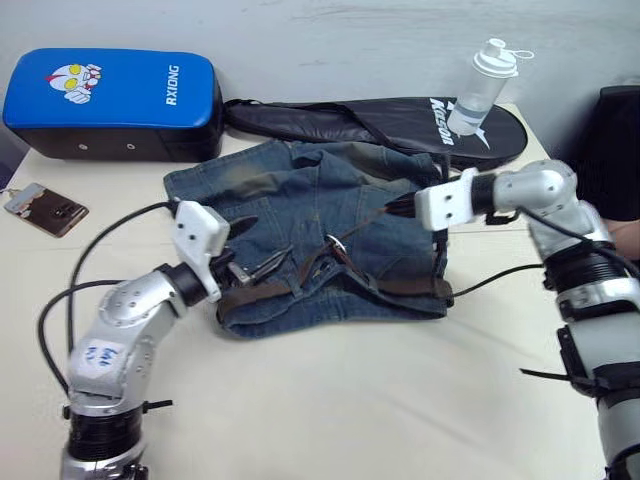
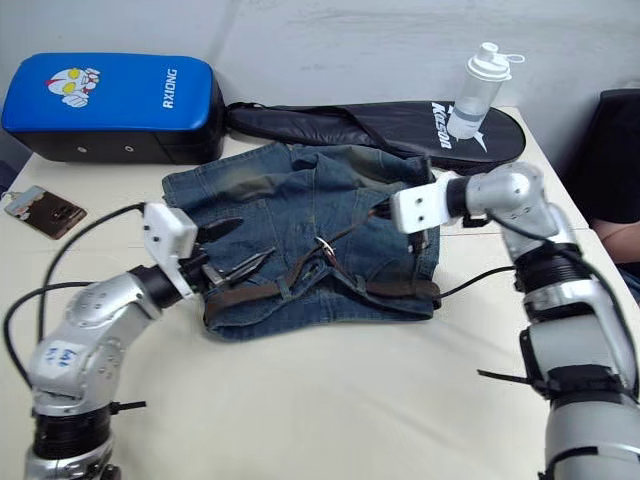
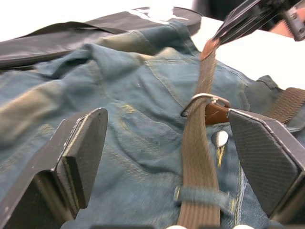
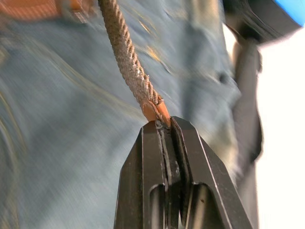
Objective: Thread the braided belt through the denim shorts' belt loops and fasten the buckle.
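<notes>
Brown woven belt (image 3: 199, 143) through silver buckle (image 3: 205, 99) on faded shorts (image 1: 300, 200), right gripper (image 4: 164, 125) pinching its tan tip, left gripper (image 3: 167, 157) spread beside buckle.

Cream-coloured table (image 1: 330, 400) bearing: denim shorts (image 1: 310, 225) at centre; black racket bag (image 1: 380, 122) along the far edge; blue pad (image 1: 110, 100) at the far left corner; phone (image 1: 45, 208) near the left edge; clear bottle (image 1: 478, 88) standing by the bag.

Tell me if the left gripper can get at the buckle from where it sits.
Probably yes: the left gripper is open, the buckle lies just ahead on the denim shorts, nothing between.
</notes>
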You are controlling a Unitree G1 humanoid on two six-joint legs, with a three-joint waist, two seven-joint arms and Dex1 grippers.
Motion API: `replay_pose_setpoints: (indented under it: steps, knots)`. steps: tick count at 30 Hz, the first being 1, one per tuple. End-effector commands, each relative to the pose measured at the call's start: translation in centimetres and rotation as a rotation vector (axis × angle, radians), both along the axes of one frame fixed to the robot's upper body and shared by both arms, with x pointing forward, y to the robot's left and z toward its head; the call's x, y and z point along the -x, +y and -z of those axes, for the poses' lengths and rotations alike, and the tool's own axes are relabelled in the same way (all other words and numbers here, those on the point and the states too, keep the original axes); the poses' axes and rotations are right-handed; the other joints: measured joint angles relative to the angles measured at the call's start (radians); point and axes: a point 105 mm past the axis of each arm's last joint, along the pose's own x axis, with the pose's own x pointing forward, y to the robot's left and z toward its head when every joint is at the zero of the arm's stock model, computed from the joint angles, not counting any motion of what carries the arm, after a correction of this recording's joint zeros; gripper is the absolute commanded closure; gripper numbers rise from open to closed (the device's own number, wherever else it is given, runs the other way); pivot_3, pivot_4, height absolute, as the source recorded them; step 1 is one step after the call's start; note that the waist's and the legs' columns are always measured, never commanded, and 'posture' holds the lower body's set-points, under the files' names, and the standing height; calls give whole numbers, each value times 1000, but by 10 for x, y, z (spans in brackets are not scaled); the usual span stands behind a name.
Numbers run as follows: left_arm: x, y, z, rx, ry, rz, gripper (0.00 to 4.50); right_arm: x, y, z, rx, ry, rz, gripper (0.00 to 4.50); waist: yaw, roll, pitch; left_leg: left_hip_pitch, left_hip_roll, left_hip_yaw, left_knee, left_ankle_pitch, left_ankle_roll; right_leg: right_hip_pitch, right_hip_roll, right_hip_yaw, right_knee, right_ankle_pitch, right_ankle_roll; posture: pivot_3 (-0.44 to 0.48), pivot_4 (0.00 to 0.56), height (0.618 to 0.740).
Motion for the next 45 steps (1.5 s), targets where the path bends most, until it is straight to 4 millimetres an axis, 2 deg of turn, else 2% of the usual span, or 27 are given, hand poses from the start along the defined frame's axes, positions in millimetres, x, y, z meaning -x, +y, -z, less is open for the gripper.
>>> replay_pose_setpoints:
  steps: [1, 5, 9, 10, 11, 12, 16, 19, 24, 26, 27, 28, 29, 30, 31, 33, 37, 39, 40, 43, 44, 45]
  knots:
    - [-1, -39, -25, 52, -49, 114, 98, 2, 11, -36, -63, -97, -33, 4500, 2, 0, 0, 0, 0, 0, 0, 0, 0, 0, 0, 0, 0, 0, 0, 0, 150, 740]
    - [-15, -61, -29, 22, -64, 102, 98, 5, 21, -41, -79, -96, -59, 4500, 0, 0, 0, 0, 0, 0, 0, 0, 0, 1, 1, 0, -1, 0, 1, 0, 150, 740]
    - [-35, -75, -22, -62, -78, 42, 98, 12, 33, -43, -114, -85, -96, 4500, -5, 0, 0, 0, 0, 1, 0, 1, 0, 0, 1, 0, 0, 0, 0, 0, 150, 740]
    - [-37, -77, -20, -67, -76, 40, 631, 13, 34, -43, -118, -83, -100, 4500, -5, 0, 0, 0, 0, 1, 0, 1, 0, 0, 2, 1, 0, 0, 0, 0, 150, 740]
    - [-38, -78, -19, -72, -75, 38, 819, 15, 35, -44, -121, -80, -102, 4500, -5, 0, 0, 0, 1, 1, 0, 1, -1, -1, 2, 1, 1, 0, 0, 0, 150, 740]
    - [-40, -80, -18, -73, -69, 40, 1202, 17, 37, -45, -133, -75, -107, 4500, -4, 0, 0, 0, 1, 1, 0, 1, -1, -1, 2, 1, 0, 0, 0, 0, 150, 740]
    - [-41, -87, -9, -91, -43, 67, 2972, 24, 44, -49, -178, -54, -122, 4500, 0, 0, 0, 0, 1, 1, 0, 1, -1, -1, 1, 1, 0, 0, 0, 0, 150, 740]
    - [-42, -88, -12, -61, -43, 71, 4342, 28, 47, -47, -199, -29, -122, 4500, 1, 0, 0, 0, 1, 1, 0, 1, -1, -1, 1, 1, 1, 0, 0, 0, 150, 740]
    - [-42, -78, -16, 39, -10, 33, 4429, 31, 50, -36, -315, 92, -90, 4500, 0, 0, 0, 0, 1, 1, 0, 1, 0, -1, 1, 1, 1, 0, 0, 0, 150, 740]
    - [-44, -65, -16, 201, 79, -13, 4500, 33, 45, -29, -377, 189, -60, 3664, 0, 0, 0, 0, 1, 1, 0, 1, 0, -1, 1, 1, 1, 0, 0, 0, 150, 740]
    - [-46, -57, -15, 310, 131, -40, 4500, 34, 43, -27, -400, 217, -50, 3420, 0, 0, 0, 0, 1, 1, 0, 1, 0, -1, 1, 1, 1, 0, 0, 0, 150, 740]
    - [-47, -48, -13, 411, 180, -70, 4500, 33, 40, -26, -420, 224, -30, 2881, 1, 0, 0, 0, 1, 1, 0, 1, 0, 0, 1, 1, 1, 0, 0, 0, 150, 740]
    - [-47, -41, -11, 483, 219, -91, 4500, 32, 37, -26, -437, 222, -10, 2774, 1, 0, 0, 0, 1, 1, 1, 1, 0, 0, 1, 1, 1, 0, 0, 0, 150, 740]
    - [-47, -35, -7, 545, 261, -108, 4500, 30, 35, -26, -476, 231, 12, 2125, 1, 0, 0, -1, 1, 0, 1, 1, 0, -1, 1, 0, 1, 0, 0, 0, 150, 740]
    - [-45, -28, -1, 605, 304, -134, 4500, 29, 33, -21, -514, 295, 34, 1799, 1, 0, 0, -1, 1, 0, 1, 1, 0, -1, 1, 0, 1, 0, 0, 0, 150, 740]
    - [-42, -21, 6, 677, 366, -165, 4500, 30, 34, -14, -571, 395, 54, 1799, 0, 0, 0, -1, 1, 0, 1, 1, 0, 0, 1, 0, 1, 0, 0, 0, 150, 740]
    - [-30, -24, 18, 742, 477, -149, 4500, 29, 54, -1, -772, 621, 86, 1799, -1, 0, 0, -1, 1, -1, 1, 1, 0, 0, 1, 0, 1, 0, 0, 0, 150, 740]
    - [-27, -27, 20, 776, 504, -146, 4500, 33, 71, 11, -798, 736, 73, 2381, -2, 0, 0, -1, 1, -1, 1, 1, 0, 0, 1, 0, 1, 0, 0, 0, 150, 740]
    - [-26, -27, 21, 786, 510, -146, 4500, 36, 77, 15, -798, 768, 62, 2381, -2, 0, 0, -1, 1, -1, 1, 1, 0, 0, 1, 0, 1, 0, 0, 0, 150, 740]
    - [-25, -30, 22, 815, 535, -147, 4500, 46, 93, 24, -784, 863, 33, 3802, 1, 0, 0, -1, 0, -1, 1, 1, 0, 0, 1, 0, 1, 0, 0, 0, 150, 740]
    - [-24, -31, 22, 823, 542, -145, 4500, 50, 99, 31, -763, 902, 32, 4405, 1, -1, 0, -1, 0, -1, 1, 1, 0, 0, 1, 0, 1, 0, 0, 0, 150, 740]
    - [-23, -31, 22, 831, 548, -147, 4500, 53, 104, 40, -739, 937, 44, 4464, 1, 0, 0, -1, 0, -1, 1, 1, 0, 0, 1, 0, 1, 0, 0, 0, 150, 740]
